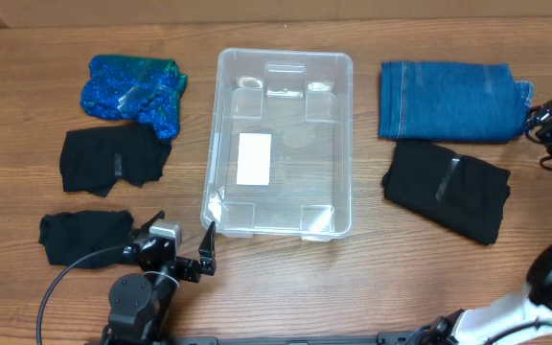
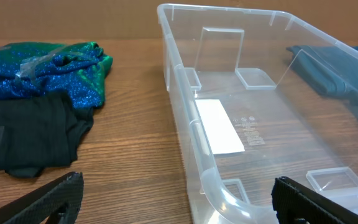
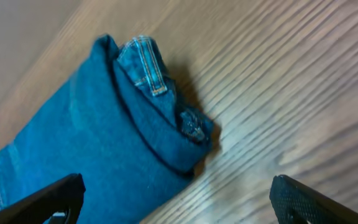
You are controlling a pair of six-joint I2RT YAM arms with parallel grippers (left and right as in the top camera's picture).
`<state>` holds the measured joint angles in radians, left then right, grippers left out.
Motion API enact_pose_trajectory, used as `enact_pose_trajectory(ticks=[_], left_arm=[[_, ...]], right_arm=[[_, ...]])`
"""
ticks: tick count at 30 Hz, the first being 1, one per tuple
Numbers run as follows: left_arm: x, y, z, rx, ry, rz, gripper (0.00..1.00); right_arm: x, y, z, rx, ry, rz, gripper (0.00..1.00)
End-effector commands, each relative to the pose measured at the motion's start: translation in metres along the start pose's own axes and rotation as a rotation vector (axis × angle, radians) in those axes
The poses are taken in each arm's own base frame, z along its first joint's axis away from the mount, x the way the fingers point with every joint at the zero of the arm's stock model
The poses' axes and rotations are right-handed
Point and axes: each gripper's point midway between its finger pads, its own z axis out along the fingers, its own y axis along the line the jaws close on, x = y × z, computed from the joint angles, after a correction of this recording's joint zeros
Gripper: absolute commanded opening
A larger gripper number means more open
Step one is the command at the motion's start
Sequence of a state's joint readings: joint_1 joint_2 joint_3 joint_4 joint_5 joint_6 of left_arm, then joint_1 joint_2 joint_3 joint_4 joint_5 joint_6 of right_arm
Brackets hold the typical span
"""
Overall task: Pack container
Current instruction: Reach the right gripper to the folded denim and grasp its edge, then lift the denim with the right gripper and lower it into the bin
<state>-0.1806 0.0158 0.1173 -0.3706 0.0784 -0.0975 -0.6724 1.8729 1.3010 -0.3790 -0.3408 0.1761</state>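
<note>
At the table's (image 1: pixel 381 278) centre, the clear container (image 1: pixel 300 163) sits empty, folded clothes (image 1: pixel 113 161) on either side. The right gripper (image 3: pixel 178 196), fingers apart, hangs beside the folded jeans (image 3: pixel 92 143). The left gripper (image 1: pixel 182 232), fingers apart, sits at the container's near corner. Packing seems unstarted; next comes pinching the jeans.

Clear container (image 1: pixel 345 144) with white label (image 1: pixel 254 158), glittery blue-green cloth (image 1: pixel 132 93), blue denim (image 1: pixel 448 101), black garments (image 1: pixel 446 189), brown woodgrain table (image 1: pixel 401 278).

Even, soft light with faint shadows and mild glare on the container (image 2: pixel 225 198) rim — the right wrist view smears the counter (image 3: pixel 291 93) into blur.
</note>
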Motion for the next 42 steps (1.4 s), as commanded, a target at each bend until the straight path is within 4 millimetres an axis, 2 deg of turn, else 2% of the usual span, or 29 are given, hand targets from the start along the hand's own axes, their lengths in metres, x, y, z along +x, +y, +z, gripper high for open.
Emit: enact_pose_trajectory(ticks=[1,8,14,17,20,24,25,26,28,29,30,31,33,35,36,37,38,42], left_arm=[[0.001,0.004,0.001,-0.017,-0.004,0.017,1.0],[0.001,0.004,0.001,-0.017,-0.004,0.017,1.0],[0.001,0.004,0.001,-0.017,-0.004,0.017,1.0],[0.001,0.004,0.001,-0.017,-0.004,0.017,1.0],[0.001,0.004,0.001,-0.017,-0.004,0.017,1.0],[0.001,0.004,0.001,-0.017,-0.004,0.017,1.0],[0.001,0.004,0.001,-0.017,-0.004,0.017,1.0],[0.001,0.004,0.001,-0.017,-0.004,0.017,1.0],[0.001,0.004,0.001,-0.017,-0.004,0.017,1.0],[0.001,0.004,0.001,-0.017,-0.004,0.017,1.0],[0.001,0.004,0.001,-0.017,-0.004,0.017,1.0],[0.001,0.004,0.001,-0.017,-0.004,0.017,1.0],[0.001,0.004,0.001,-0.017,-0.004,0.017,1.0],[0.001,0.004,0.001,-0.017,-0.004,0.017,1.0],[0.001,0.004,0.001,-0.017,-0.004,0.017,1.0],[0.001,0.004,0.001,-0.017,-0.004,0.017,1.0],[0.001,0.004,0.001,-0.017,-0.004,0.017,1.0],[0.001,0.004,0.001,-0.017,-0.004,0.017,1.0]], right_arm=[[-0.024,-0.002,0.008,-0.049,0.007,-0.036,1.0],[-0.003,0.0,0.05,-0.21,0.096,0.029,1.0],[0.006,-0.004,0.076,-0.226,0.108,0.086,1.0],[0.02,0.0,0.095,-0.232,0.141,0.128,1.0],[0.034,0.013,0.11,-0.277,0.173,0.158,1.0],[0.063,0.041,0.127,-0.286,0.242,0.119,0.98],[0.065,0.044,0.13,-0.271,0.242,0.107,0.88],[0.068,0.046,0.132,-0.25,0.244,0.097,0.72],[0.074,0.048,0.135,-0.219,0.25,0.084,0.36],[0.075,0.048,0.136,-0.211,0.251,0.08,0.09],[0.075,0.048,0.136,-0.212,0.252,0.08,0.04],[0.074,0.05,0.136,-0.222,0.25,0.071,0.04],[0.066,0.063,0.129,-0.309,0.255,0.053,0.04],[0.038,0.09,0.107,-0.457,0.247,0.047,0.04],[0.028,0.097,0.099,-0.482,0.235,0.039,0.04],[0.01,0.109,0.084,-0.508,0.205,0.017,0.04],[-0.011,0.126,0.061,-0.543,0.161,-0.023,0.04],[-0.055,0.174,-0.011,-0.631,0.023,-0.146,0.04]])
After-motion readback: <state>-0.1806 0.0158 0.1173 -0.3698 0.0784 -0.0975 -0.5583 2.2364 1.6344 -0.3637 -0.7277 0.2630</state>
